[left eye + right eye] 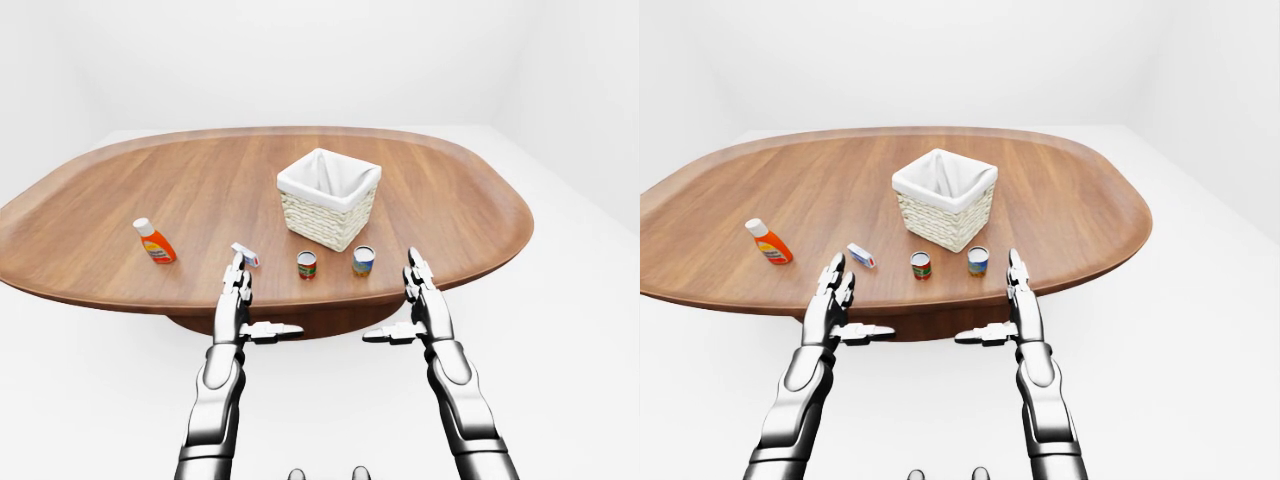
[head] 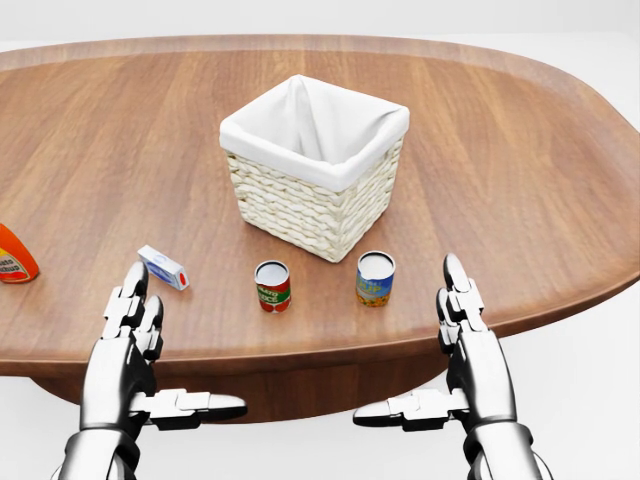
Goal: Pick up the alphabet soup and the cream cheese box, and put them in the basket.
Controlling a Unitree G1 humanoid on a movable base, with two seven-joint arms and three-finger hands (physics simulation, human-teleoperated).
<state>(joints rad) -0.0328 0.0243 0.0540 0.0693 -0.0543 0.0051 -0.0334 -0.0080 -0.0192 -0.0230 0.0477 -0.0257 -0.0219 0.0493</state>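
The wicker basket (image 2: 300,215) with a white cloth liner stands mid-table in the head view. Below it stand two small cans, one red and green (image 2: 272,287), the other blue and yellow (image 2: 375,278). Their labels are too small to read, so I cannot tell which is the alphabet soup. The small white and blue cream cheese box (image 2: 163,267) lies left of the cans. My left hand (image 2: 170,350) hovers open at the table's near edge, just below the box. My right hand (image 2: 408,345) is open too, right of the blue can. Both hands hold nothing.
An orange bottle with a white cap (image 1: 154,241) stands far left on the oval wooden table (image 2: 520,150). The table's near edge runs just under my fingers. White floor surrounds the table.
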